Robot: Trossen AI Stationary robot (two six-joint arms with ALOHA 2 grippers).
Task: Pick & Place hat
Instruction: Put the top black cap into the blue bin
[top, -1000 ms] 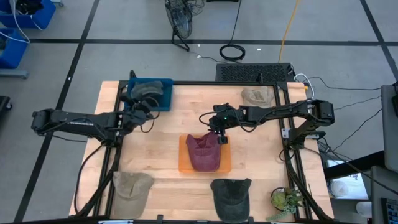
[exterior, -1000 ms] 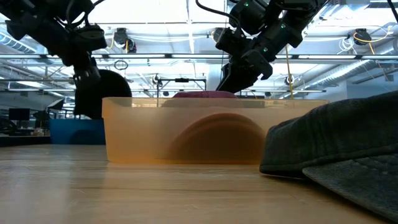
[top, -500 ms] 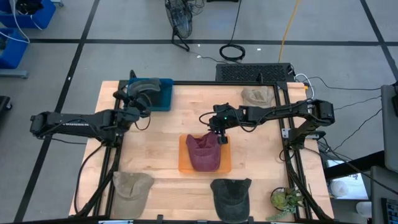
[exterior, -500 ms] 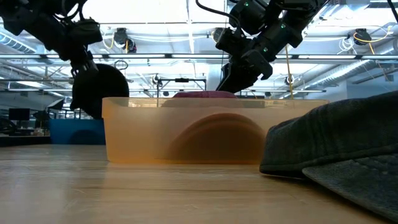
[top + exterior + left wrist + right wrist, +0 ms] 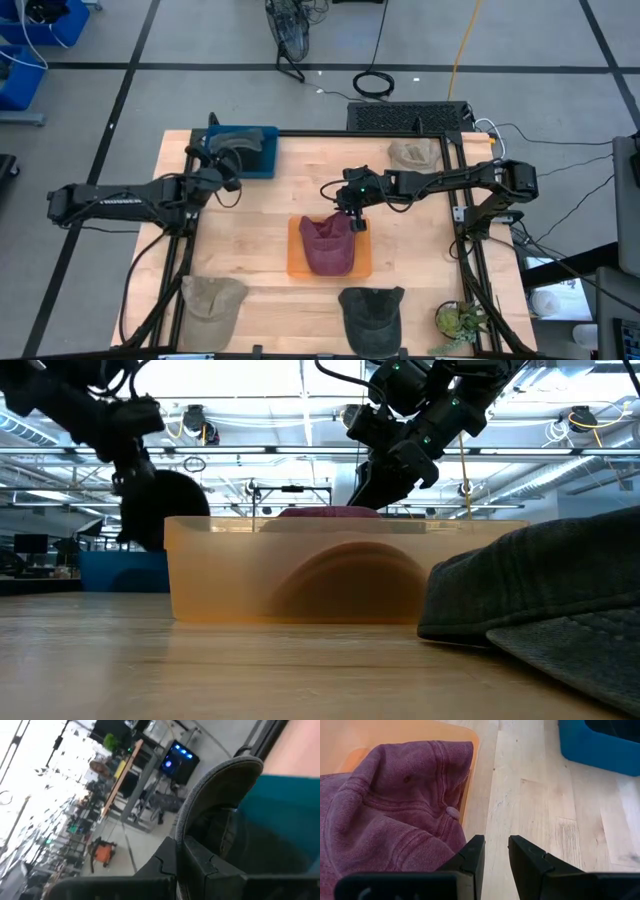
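Left gripper (image 5: 228, 170) is clamped on the brim of a dark grey cap (image 5: 232, 147), holding it over the blue bin (image 5: 262, 160) at the desk's far left corner; its own wrist view shows the curved brim (image 5: 220, 785) pinched in the fingers with the bin's blue behind it. That arm reaches in long and low from the left edge, wrist angled toward the far side. The cap looks light and floppy, soft cloth in the crown and only the brim stiff, so the brim is the sound place to hold; taken by the crown it would likely fold and sag.

Further right, the orange tray (image 5: 295, 262) sits mid-desk with a maroon hat (image 5: 328, 244) crumpled in it. Right gripper (image 5: 357, 220) hangs just past the tray's far rim, arm stretched in from the right edge, fingers partly apart and empty beside the maroon cloth.

Other caps lie apart: tan (image 5: 212, 297) at the near left corner, dark (image 5: 372, 315) at the near edge, beige (image 5: 416, 153) at the far right.
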